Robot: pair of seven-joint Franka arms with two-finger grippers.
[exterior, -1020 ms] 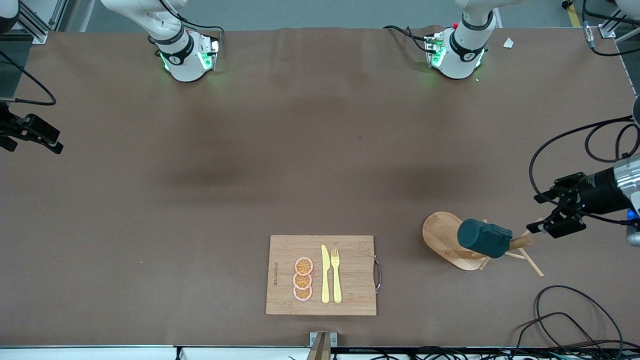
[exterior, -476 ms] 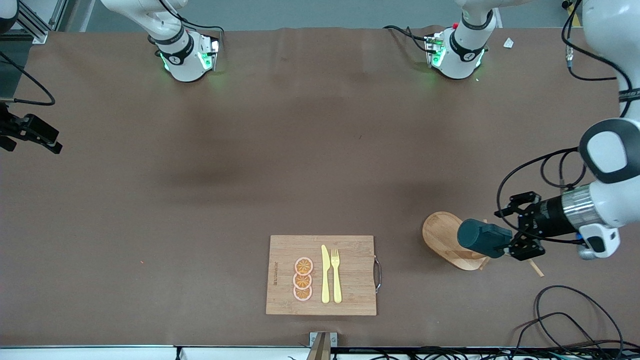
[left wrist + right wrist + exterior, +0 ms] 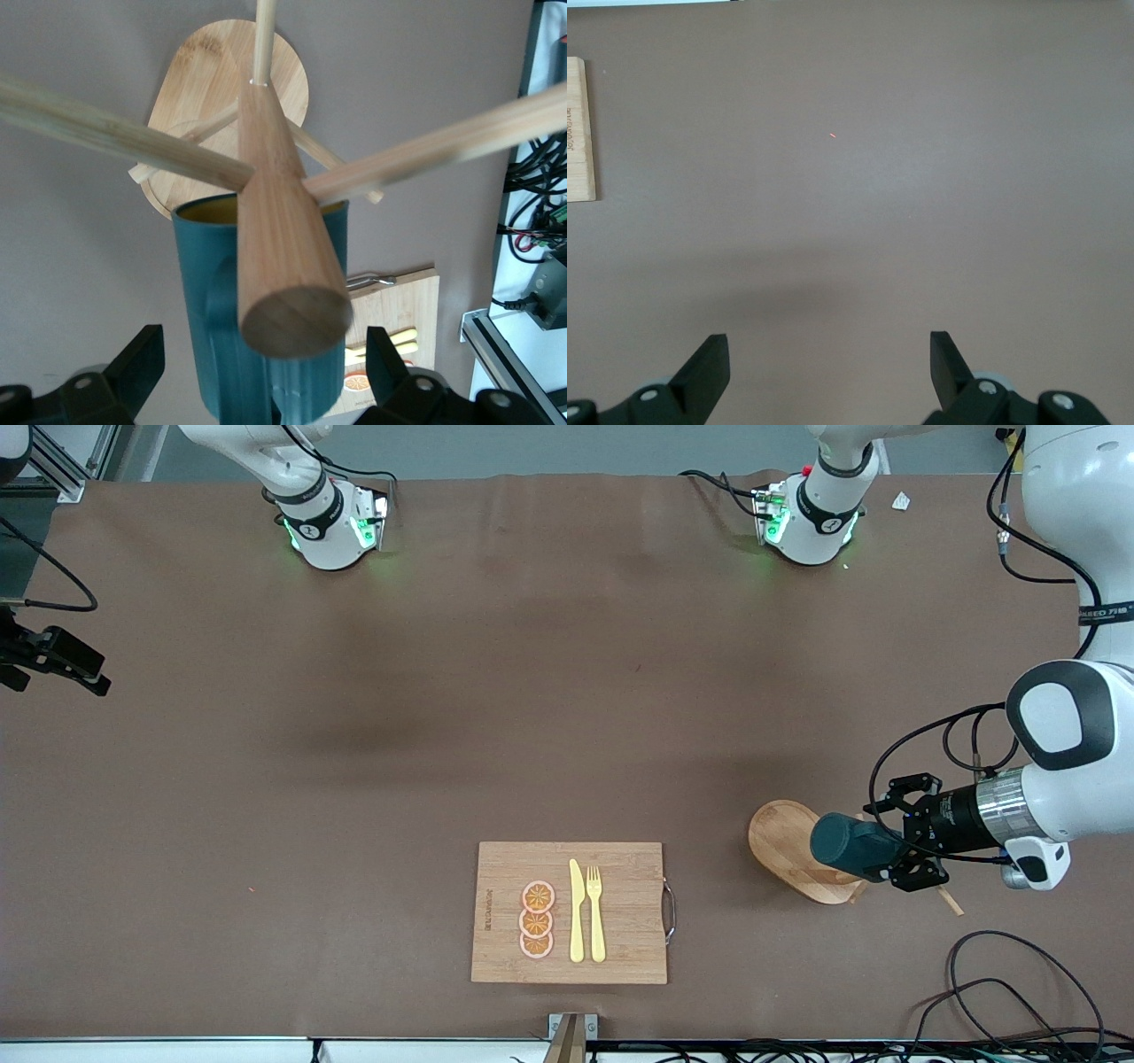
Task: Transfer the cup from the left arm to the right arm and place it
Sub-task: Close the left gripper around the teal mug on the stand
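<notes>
The dark teal ribbed cup [image 3: 850, 846] hangs tilted on a peg of a wooden mug rack [image 3: 780, 840] toward the left arm's end of the table. My left gripper [image 3: 889, 840] is open, with one finger on each side of the cup's bottom end and a gap on both sides. In the left wrist view the cup [image 3: 213, 292] sits between the black fingers [image 3: 142, 354], partly hidden by the rack's thick post [image 3: 279, 230]. Its yellowish inside shows at the rim. My right gripper [image 3: 828, 354] is open and empty, waiting over bare table at the right arm's end [image 3: 89, 675].
A wooden cutting board [image 3: 571, 912] with a yellow knife, a yellow fork and three orange slices lies near the front edge. The rack's thin pegs [image 3: 425, 155] spread around the cup. Black cables [image 3: 1010, 992] lie at the front corner by the left arm.
My left gripper has moved in from beside the rack toward the cup, and its open fingers now straddle it. The cup and the right arm have not moved.
</notes>
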